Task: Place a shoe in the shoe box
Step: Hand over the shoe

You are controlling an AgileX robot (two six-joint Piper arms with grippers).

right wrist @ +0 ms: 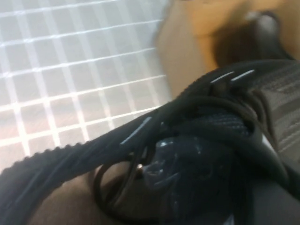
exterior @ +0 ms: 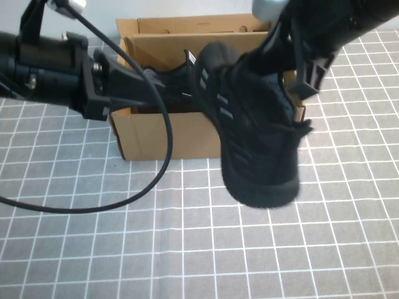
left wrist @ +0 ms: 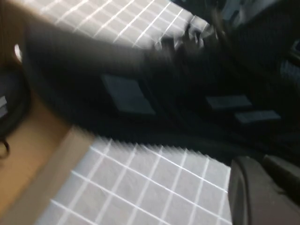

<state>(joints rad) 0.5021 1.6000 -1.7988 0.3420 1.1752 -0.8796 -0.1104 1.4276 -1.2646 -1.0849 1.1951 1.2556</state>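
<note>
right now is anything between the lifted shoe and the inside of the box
Partly. The shoe, held by the shut right tool, hangs over the shoe box's front right edge. Another black sneaker already lies inside, and the left tool, also shut, is held above the box's left half.

High cam looks down from robot's side. Both wrist cams sit v. close to shoe, prob. sharing box edge.

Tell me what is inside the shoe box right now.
Inside the shoe box lies one black sneaker, partly hidden by the left tool, shut above it. The shoe held by the shut right tool covers the box's right half.
</note>
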